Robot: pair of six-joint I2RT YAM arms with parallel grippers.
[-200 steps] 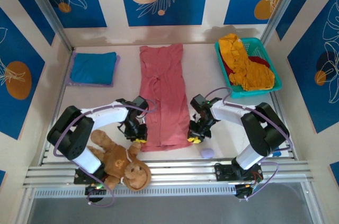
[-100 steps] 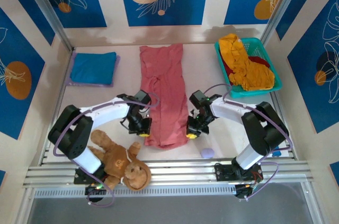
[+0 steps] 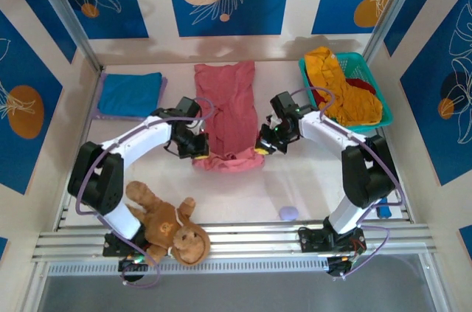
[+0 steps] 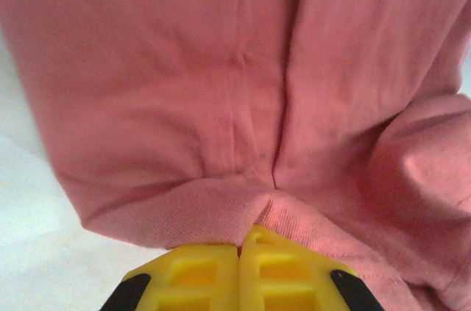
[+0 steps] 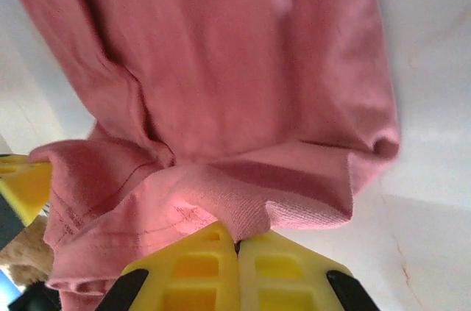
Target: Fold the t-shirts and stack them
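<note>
Your left claw (image 3: 198, 151) and right claw (image 3: 261, 147) were both pinched on the pink shirt (image 3: 228, 102) hem mid tabletop (image 3: 310, 179), fold looked half done; blue shirt (image 3: 130, 94) lay folded, yellow shirt (image 3: 343, 98) and red shirt (image 3: 361, 85) in the basket (image 3: 352, 129)

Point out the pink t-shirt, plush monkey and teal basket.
pink t-shirt (image 3: 225, 94), top external view, flat far half.
plush monkey (image 3: 161, 222), top external view, belly.
teal basket (image 3: 355, 127), top external view, near wall.

Top view high, looking down; wrist views close, sharing pink shirt (image 3: 228, 105).
</note>
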